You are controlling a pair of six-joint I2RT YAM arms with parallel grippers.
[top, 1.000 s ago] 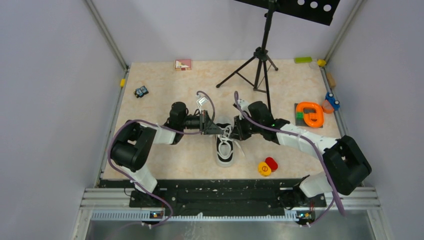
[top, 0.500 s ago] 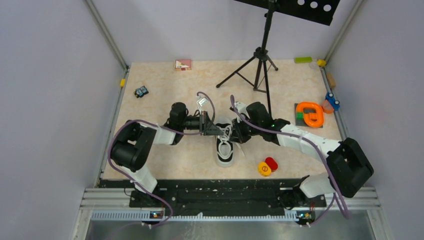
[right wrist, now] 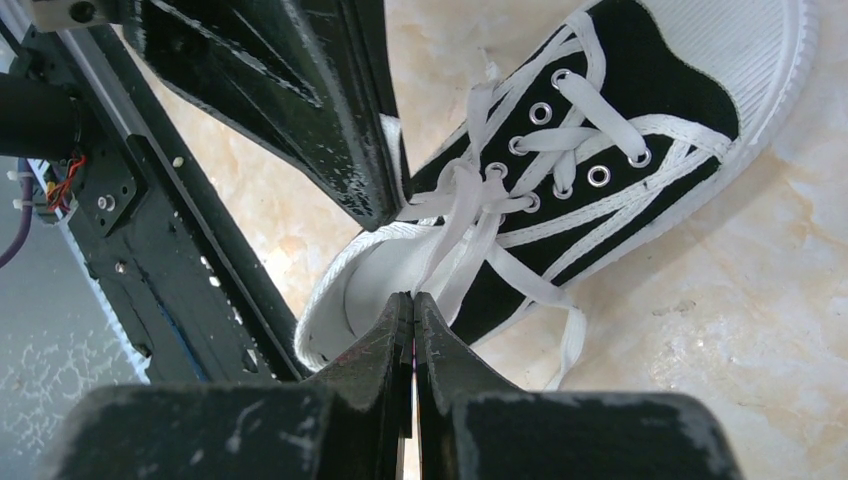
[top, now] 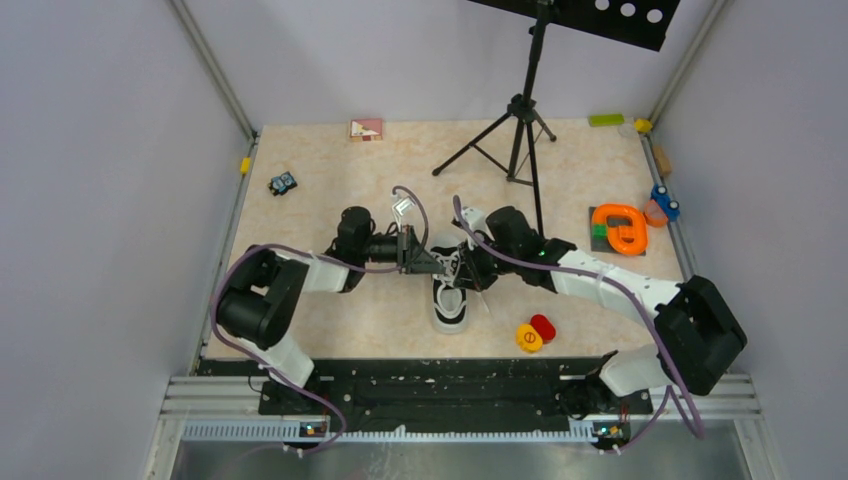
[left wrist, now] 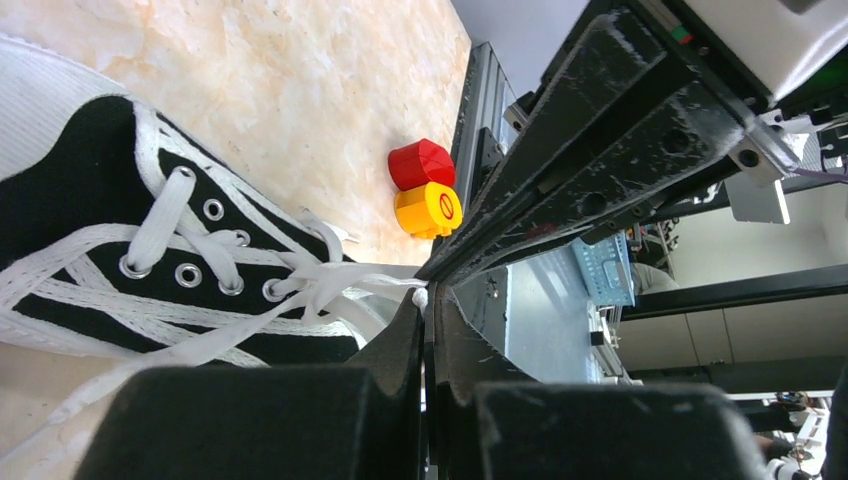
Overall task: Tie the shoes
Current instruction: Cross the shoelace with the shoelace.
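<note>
The small black sneaker (top: 452, 298) with white laces, toe cap and sole rim lies at the table's middle, toe toward the far edge. Both grippers meet over its laces. My left gripper (top: 441, 260) is shut on a white lace end (left wrist: 375, 275), seen pinched at its tips in the left wrist view (left wrist: 430, 293). My right gripper (top: 466, 263) is shut with a lace strand (right wrist: 440, 262) running into its tips in the right wrist view (right wrist: 411, 297). The laces (right wrist: 478, 190) cross in a loose tangle above the top eyelets. The shoe fills both wrist views (left wrist: 80, 200) (right wrist: 640, 90).
A red and a yellow cap (top: 535, 333) lie near the shoe's right. A black tripod (top: 520, 120) stands behind. An orange ring toy on a dark plate (top: 618, 228) is at the right. A small toy car (top: 283, 183) and a pink card (top: 365, 128) lie farther back.
The right arm has shifted slightly toward the near edge over the shoe's laces. The shoe stays put.
</note>
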